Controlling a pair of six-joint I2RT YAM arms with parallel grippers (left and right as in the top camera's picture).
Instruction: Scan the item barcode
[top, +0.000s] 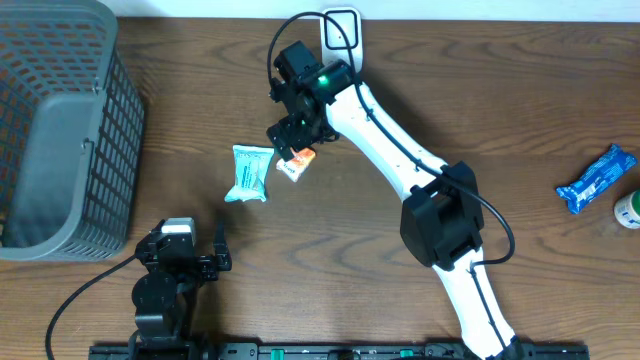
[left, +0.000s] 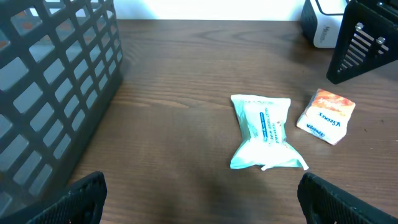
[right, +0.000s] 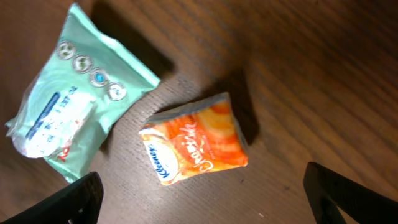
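Orange tissue pack (right: 196, 142) lay mid-frame on the bench (right: 311, 74) beside a green packet (right: 68, 118); right hand (right: 205, 198) and left hand (left: 199, 199) were both released and empty.

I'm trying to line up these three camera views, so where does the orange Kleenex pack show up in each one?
Overhead: orange Kleenex pack just left of centre, upper half.
Left wrist: the pack at far right, mid-height.
Right wrist: the pack near centre.
Shared landmark: the mint-green packet lies to its left in every view.
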